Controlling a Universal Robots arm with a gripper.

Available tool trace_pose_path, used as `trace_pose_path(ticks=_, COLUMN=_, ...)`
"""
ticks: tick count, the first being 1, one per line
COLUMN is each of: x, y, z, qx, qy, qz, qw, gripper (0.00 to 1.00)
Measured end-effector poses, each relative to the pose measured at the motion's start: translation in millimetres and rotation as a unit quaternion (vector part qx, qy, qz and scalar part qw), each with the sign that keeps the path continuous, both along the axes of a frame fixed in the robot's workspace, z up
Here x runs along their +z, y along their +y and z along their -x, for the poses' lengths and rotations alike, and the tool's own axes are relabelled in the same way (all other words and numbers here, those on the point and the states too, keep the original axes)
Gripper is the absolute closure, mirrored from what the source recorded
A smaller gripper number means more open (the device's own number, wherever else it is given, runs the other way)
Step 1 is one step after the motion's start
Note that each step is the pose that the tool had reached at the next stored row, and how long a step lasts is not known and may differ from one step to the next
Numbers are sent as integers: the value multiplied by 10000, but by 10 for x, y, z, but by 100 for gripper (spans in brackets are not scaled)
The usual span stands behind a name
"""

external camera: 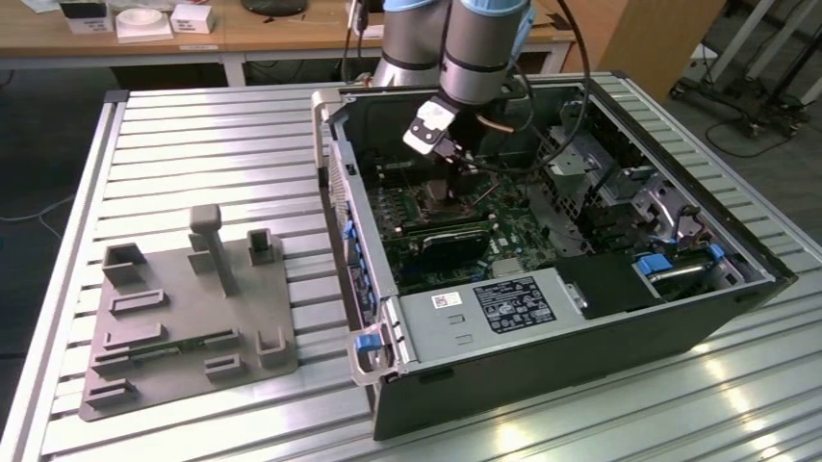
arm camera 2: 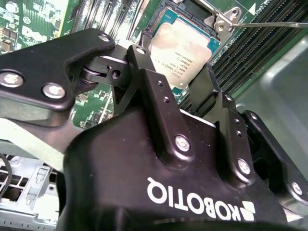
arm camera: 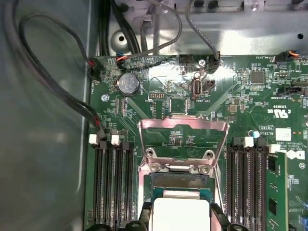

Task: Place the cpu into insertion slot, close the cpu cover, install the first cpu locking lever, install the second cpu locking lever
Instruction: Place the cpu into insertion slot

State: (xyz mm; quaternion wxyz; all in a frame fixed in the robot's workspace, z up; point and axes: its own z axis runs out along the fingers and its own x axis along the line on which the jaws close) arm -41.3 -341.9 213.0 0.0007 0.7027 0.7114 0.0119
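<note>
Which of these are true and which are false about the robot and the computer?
1. The cpu cover is flipped open. True.
2. The gripper hangs over a grey tray outside the case. False: it is inside the computer case, right at the cpu.
3. Long black memory slots lie on both sides of the insertion slot. True.
4. The computer case stands on a carpet. False: it stands on a ribbed metal table.
</note>
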Motion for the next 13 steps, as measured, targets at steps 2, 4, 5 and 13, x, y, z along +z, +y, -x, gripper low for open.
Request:
trace_pose_path(ticks=2, x=-24, y=0, z=-2, qx=1, qy=0, qz=0, qw=10000, gripper=45)
trace_pose_path(ticks=4, x=-40, y=0, z=-11, qx=1, qy=1, qz=1, qw=10000, gripper=45)
trace_pose_path(ticks=5, x=-47, y=1, z=-15, qx=1, qy=1, qz=1, qw=10000, gripper=45)
trace_pose_path(ticks=13, x=-110, y=10, z=-27, qx=0, qy=1, qz=1, qw=10000, gripper=45)
